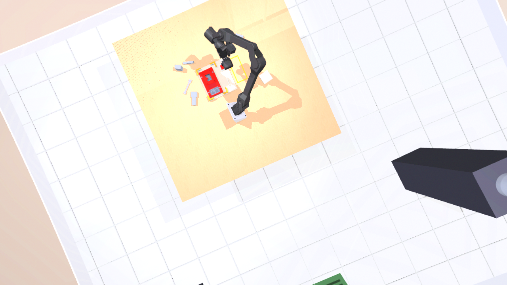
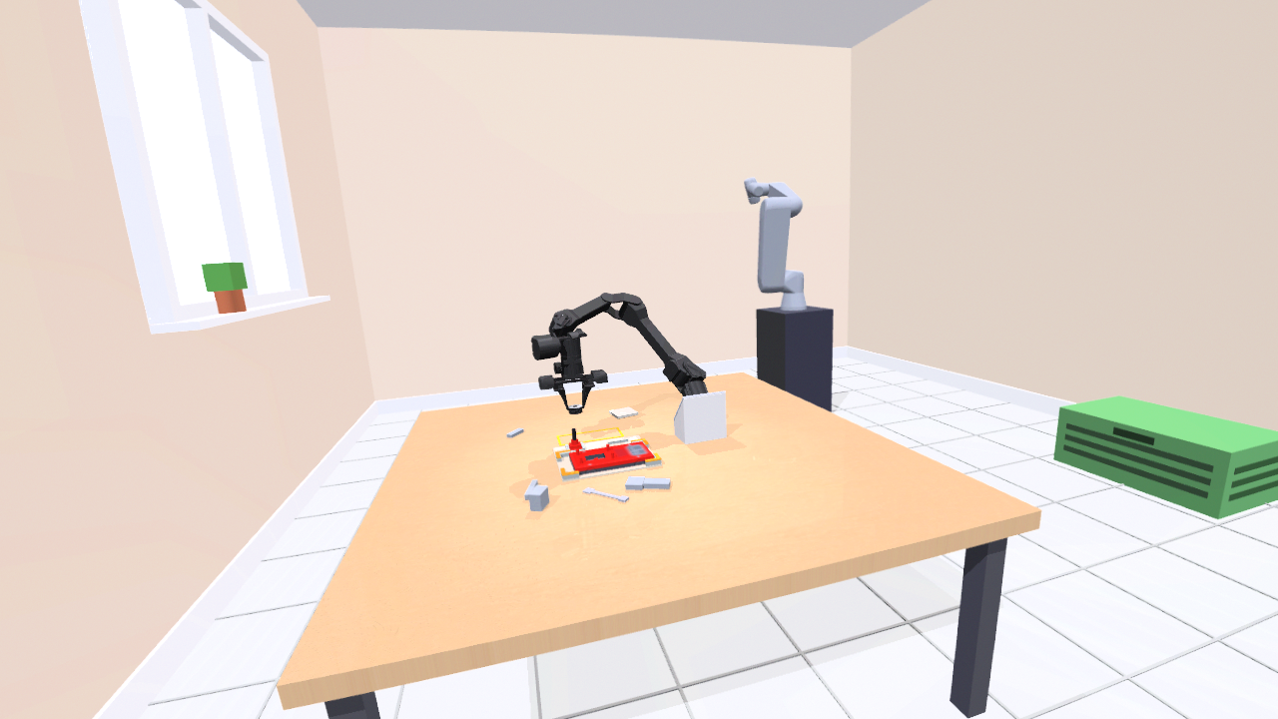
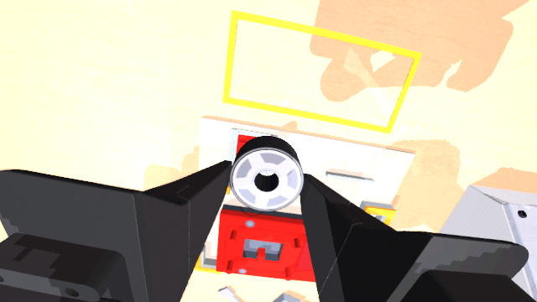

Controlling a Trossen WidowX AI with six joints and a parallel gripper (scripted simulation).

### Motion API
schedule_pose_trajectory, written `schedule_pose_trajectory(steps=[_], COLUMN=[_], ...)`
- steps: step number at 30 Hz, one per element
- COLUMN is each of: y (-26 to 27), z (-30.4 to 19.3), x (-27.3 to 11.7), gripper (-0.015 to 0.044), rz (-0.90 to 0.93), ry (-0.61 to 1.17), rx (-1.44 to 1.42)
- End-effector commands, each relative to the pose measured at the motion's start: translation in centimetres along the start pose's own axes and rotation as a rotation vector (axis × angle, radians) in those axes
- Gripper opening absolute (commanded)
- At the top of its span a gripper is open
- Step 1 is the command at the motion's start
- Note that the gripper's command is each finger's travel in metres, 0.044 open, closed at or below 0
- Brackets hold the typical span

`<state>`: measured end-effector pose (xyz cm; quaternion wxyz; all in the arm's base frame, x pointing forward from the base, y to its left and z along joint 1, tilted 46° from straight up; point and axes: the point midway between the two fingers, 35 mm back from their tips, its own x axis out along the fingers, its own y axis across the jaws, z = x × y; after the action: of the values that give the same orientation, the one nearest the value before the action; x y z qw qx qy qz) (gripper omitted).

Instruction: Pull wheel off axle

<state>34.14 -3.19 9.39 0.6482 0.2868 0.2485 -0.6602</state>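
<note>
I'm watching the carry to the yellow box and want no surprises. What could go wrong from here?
1. The gripper pinches the wheel only at its rim, so it might slip or twist.
2. The wheel hangs over the white base, short of the yellow outline; releasing now would likely miss.
3. The red axle post stands below; lowering early could hit it.
</note>
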Motion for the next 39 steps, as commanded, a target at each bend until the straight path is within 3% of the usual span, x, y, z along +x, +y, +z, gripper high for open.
schedule_pose_trajectory(steps=[1,21,32,39], y=[-0.9,-4.2,-4.1,-3.9], z=[1.4,6.0,6.0,5.9], x=[0.0,-0.2,2.4,6.1], gripper=[0.0,0.0,0.0,0.0], rz=[-0.005,-0.007,-0.007,-0.007], ry=[-0.005,-0.007,-0.006,-0.004], rx=[-0.006,-0.005,-0.005,-0.004])
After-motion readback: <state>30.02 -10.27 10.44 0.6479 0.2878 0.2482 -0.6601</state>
